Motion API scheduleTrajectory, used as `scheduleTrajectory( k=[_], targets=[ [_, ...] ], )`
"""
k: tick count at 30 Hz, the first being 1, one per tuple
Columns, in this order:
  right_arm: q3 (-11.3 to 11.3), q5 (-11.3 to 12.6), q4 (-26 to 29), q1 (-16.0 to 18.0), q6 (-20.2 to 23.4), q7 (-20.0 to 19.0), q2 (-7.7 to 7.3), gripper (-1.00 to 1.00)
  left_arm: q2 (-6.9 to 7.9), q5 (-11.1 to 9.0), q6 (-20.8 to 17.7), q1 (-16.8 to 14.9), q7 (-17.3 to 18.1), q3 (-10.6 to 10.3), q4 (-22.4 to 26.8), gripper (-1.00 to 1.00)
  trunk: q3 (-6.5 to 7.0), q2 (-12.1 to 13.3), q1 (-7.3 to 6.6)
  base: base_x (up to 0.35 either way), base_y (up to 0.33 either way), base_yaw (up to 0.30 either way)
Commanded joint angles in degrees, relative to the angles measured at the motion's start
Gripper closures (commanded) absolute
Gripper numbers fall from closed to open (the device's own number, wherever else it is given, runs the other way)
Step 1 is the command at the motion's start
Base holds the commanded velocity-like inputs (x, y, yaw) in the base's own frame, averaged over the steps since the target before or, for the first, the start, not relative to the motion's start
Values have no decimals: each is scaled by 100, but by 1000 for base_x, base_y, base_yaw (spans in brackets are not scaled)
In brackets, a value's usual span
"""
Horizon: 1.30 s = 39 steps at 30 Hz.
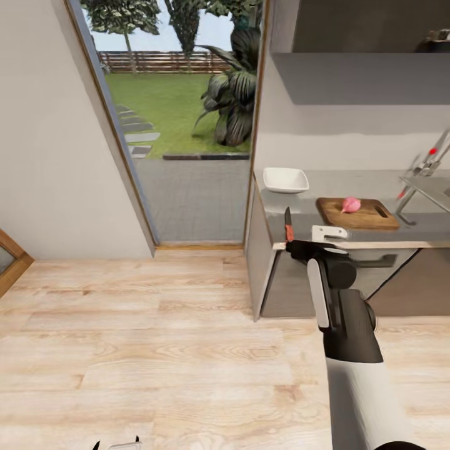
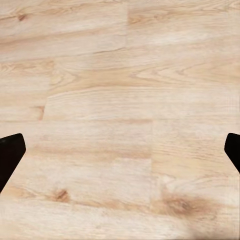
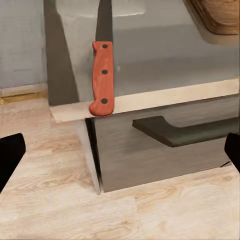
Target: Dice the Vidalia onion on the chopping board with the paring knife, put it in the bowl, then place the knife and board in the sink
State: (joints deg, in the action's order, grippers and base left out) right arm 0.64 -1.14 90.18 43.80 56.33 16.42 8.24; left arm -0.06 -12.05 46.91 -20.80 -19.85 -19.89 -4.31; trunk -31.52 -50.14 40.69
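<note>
Onion [image 1: 351,204] on chopping board [image 1: 369,219], bowl [image 1: 285,180] empty, right tool [image 3: 120,150] apart.

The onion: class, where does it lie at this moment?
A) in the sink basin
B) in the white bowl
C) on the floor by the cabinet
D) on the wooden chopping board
D: the head view shows the pink onion resting whole on the chopping board, apart from the empty white bowl.

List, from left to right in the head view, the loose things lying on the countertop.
White bowl → paring knife → chopping board, with the pink onion lying on it.
</note>
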Motion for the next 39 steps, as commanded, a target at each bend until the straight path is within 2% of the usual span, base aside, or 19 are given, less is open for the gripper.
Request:
scheduleTrajectory(
  k=[1, 12, 22, 37, 39],
  targets=[
    [-34, 19, 0, 5, 30, 1, 3, -100, -7, -34, 17, -9, -10, -50, -17, -100, -5, -4, 3, 213, 173, 0],
    [-75, 54, -3, 6, 27, 1, -2, -100, -12, -34, 7, -7, -10, -50, -17, -100, -5, -4, 3, 245, 167, 0],
    [-73, 52, -2, 6, 18, 1, -36, -100, -20, -34, -135, -7, -2, -50, -17, -100, -5, -4, 3, 263, -147, 0],
    [-70, 52, -178, 6, -4, -10, -97, -100, -21, -34, -139, -7, -1, -50, -17, -100, -5, -4, 3, 20, -16, 0],
    [-70, 52, -365, 6, -9, -20, -189, -100, -26, -32, -139, -6, -1, -50, -17, -100, -5, -4, 3, 0, 0, 0]
  ],
)
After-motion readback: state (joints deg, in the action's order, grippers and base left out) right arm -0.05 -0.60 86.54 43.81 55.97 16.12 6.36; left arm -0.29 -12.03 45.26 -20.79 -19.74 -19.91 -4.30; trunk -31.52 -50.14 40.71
